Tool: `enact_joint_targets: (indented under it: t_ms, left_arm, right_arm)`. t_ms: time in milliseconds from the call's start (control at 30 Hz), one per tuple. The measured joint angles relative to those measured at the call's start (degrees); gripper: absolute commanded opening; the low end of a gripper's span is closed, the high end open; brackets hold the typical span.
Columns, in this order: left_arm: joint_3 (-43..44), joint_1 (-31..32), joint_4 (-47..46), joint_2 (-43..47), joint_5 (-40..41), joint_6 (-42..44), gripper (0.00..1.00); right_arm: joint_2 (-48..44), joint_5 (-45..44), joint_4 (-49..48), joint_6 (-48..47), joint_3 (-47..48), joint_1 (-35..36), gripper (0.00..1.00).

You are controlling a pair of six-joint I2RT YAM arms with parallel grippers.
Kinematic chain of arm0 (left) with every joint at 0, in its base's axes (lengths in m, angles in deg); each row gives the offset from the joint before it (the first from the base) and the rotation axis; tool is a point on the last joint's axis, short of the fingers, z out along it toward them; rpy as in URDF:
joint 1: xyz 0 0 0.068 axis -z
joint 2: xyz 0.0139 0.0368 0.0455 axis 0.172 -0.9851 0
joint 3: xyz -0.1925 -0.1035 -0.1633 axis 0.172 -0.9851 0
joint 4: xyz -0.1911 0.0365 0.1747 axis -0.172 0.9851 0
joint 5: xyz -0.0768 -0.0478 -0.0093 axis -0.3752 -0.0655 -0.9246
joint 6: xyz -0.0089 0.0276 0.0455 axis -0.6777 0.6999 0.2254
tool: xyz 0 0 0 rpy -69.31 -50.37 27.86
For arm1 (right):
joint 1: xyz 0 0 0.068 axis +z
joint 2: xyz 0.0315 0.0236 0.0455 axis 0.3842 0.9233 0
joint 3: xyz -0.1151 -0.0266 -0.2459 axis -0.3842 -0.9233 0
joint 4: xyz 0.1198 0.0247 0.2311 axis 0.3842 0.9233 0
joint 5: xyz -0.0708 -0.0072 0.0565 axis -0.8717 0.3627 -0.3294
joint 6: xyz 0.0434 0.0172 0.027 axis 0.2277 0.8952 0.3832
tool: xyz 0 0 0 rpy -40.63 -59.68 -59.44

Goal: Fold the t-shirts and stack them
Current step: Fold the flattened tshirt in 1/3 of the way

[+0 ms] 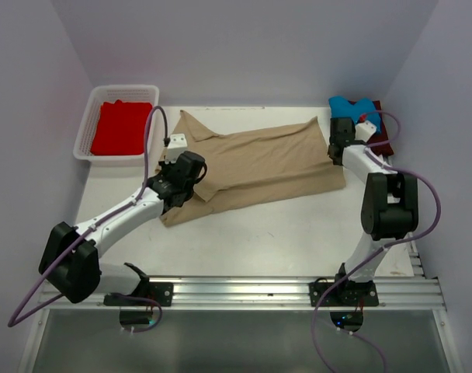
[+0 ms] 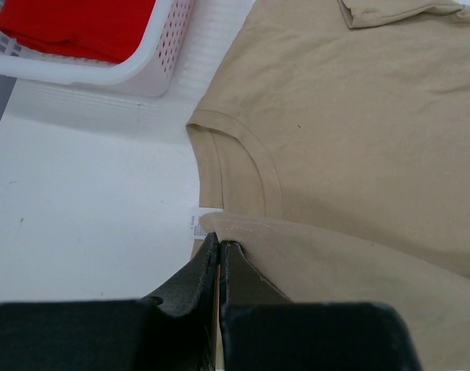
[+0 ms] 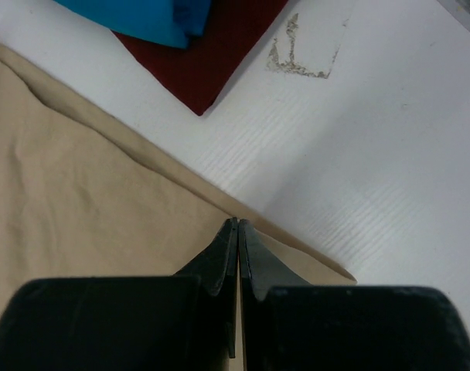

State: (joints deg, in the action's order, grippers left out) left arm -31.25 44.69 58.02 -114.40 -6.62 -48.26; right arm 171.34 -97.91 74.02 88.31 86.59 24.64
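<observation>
Top view: tan t-shirt [image 1: 259,167] spread mid-desk [image 1: 282,233], with a bare strip nearer the arms; red t-shirt [image 1: 121,128] in basket [image 1: 85,132] far left; blue t-shirt [image 1: 348,105] on maroon t-shirt [image 1: 382,145] far right.
Left wrist: left gripper [image 2: 219,249] pressed together, pinching a tan fold beside the collar; bare desk leftward.
Right wrist: right gripper [image 3: 237,232] pinching the tan hem edge; bare desk rightward.

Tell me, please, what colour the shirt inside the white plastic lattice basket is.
The soft cloth shirt is bright red, clearest in the top external view.
</observation>
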Motion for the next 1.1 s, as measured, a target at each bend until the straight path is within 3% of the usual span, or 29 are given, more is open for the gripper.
enact_joint_targets:
  t_ms: [733,767,800,833,867,900,933,1100]
  left_arm:
    - [4.6,-5.3,-3.0,-9.6,-1.7,1.5,0.00]
    - [4.6,-5.7,-3.5,-10.1,-1.9,1.5,0.00]
    - [4.6,-5.9,-3.7,-10.4,-2.1,1.5,0.01]
    - [4.8,-6.2,-3.9,-11.0,-2.2,1.5,0.16]
    - [5.0,-6.5,-4.0,-11.7,-2.3,1.6,0.61]
    - [5.2,-6.8,-4.3,-12.2,-2.4,1.9,0.81]
    - [5.4,-7.0,-4.5,-12.8,-2.4,1.7,1.00]
    - [6.0,-7.4,-5.1,-12.5,-2.9,0.9,1.00]
  right_arm:
    - [9.3,3.0,-1.1,-0.2,5.0,-0.4,0.01]
    - [9.5,3.0,-1.2,-0.2,5.3,-0.5,0.10]
    - [9.7,3.0,-1.2,-0.2,5.4,-0.5,0.27]
    - [9.8,3.1,-1.2,-0.1,5.6,-0.5,0.61]
    - [9.8,3.1,-1.2,0.0,5.6,-0.6,0.78]
    - [9.8,3.4,-1.3,-0.3,5.6,-0.6,0.97]
    - [9.8,3.7,-1.6,-0.5,5.6,-0.6,0.99]
    - [6.5,7.3,-8.0,-2.1,-0.4,-0.6,0.99]
